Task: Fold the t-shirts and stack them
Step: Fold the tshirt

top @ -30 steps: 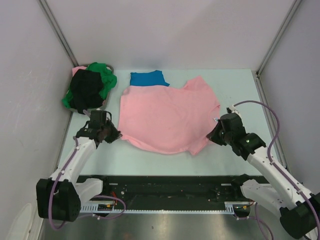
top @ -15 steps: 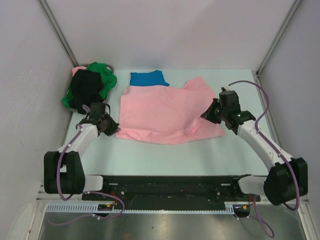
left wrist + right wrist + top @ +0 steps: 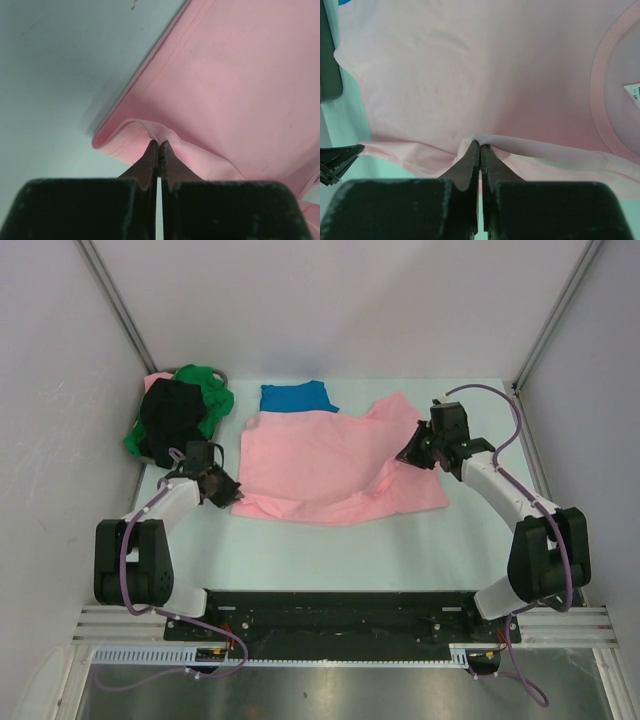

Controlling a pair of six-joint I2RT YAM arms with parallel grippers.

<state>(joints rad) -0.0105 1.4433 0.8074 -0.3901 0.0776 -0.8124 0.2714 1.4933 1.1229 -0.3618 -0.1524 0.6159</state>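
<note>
left hand (image 3: 158, 146): shut tight on the pink t-shirt (image 3: 225, 75), at its 8 o'clock corner.
right hand (image 3: 480, 146): shut on the same shirt's 3 o'clock edge.
place: the shirt lies spread in the middle of the desk (image 3: 300, 550).
others: blue t-shirt (image 3: 295, 397) at its 12 o'clock; green t-shirt (image 3: 212, 390) and black t-shirt (image 3: 172, 420) at 10 o'clock.
doing it well: both hands should move together and level, so the fold lands straight.
views: only the right wrist view shows the neck label (image 3: 632, 95); only the top view shows the whole shirt.
</note>
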